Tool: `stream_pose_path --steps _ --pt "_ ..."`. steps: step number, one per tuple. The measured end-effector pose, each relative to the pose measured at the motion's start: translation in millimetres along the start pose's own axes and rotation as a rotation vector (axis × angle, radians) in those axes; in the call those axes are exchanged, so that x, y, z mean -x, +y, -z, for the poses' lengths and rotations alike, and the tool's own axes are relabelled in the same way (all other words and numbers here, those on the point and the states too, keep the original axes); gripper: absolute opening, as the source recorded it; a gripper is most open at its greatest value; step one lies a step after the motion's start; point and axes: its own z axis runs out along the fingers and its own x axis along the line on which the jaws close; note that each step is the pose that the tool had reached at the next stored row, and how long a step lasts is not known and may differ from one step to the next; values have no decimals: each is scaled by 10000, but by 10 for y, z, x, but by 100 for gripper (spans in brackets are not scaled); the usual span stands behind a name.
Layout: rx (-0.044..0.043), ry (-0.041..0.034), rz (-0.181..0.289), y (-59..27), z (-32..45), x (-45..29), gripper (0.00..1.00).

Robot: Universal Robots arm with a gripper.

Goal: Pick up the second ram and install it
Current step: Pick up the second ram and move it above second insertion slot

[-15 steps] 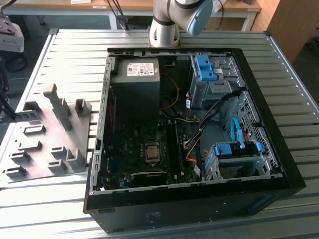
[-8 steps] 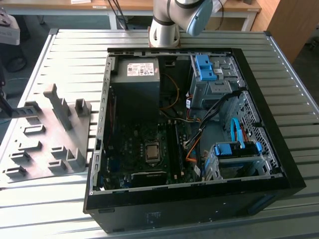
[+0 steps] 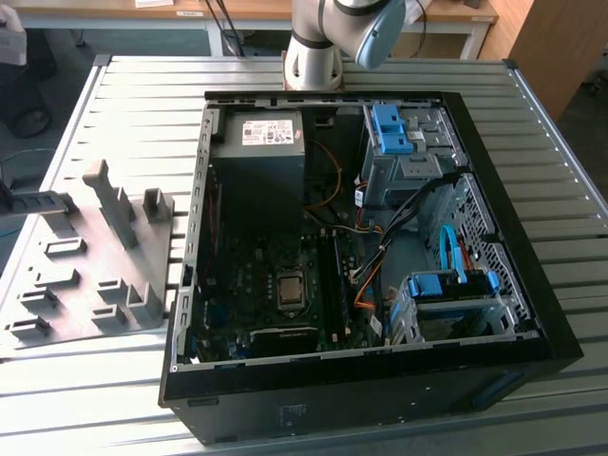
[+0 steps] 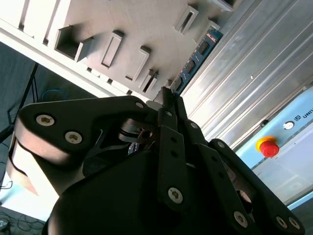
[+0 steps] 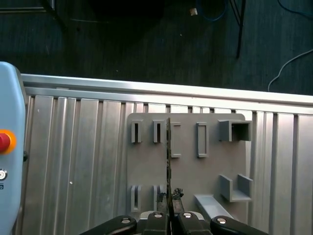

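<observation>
1. Your gripper [image 5: 169, 209] points straight down at the grey slotted tray [image 5: 146, 166] on the bench [image 5: 73, 161].
2. The jaws are clamped on one end of the second ram [image 5: 168, 156].
3. The ram hangs edge-on over the tray's middle. In the second wrist view its chip face [image 4: 196, 55] shows.

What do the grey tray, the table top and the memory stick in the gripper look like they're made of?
The grey tray looks like matte plastic, maybe printed: even flat grey, no shine. The table seems bare aluminium: ribbed silvery slats with soft glare. The second ram, pinched in the gripper, looks like laminate circuit board, dark blue with black chips.
</observation>
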Motion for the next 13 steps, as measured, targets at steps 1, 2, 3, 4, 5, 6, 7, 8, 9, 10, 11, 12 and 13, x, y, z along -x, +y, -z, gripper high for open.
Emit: stream_pose_path --steps 1,2,3,4,5,6,7,8,9,10,11,12,13 --pt "-1 -1 0 1 29 1 14" --pt "-1 -1 0 2 60 3 14" --pt "1 0 0 4 92 4 14" --pt "0 0 0 5 123 6 14" --pt "0 0 0 6 155 7 14" --pt "-1 -1 0 7 187 9 14" --pt "0 0 0 8 221 10 14" --pt "0 0 0 10 258 12 14" --pt "-1 0 0 11 293 14 14" --pt "0 0 0 13 330 16 14" --pt "-1 0 0 14 367 18 14" --pt "0 0 0 15 406 19 14" --pt "0 0 0 17 444 21 14"
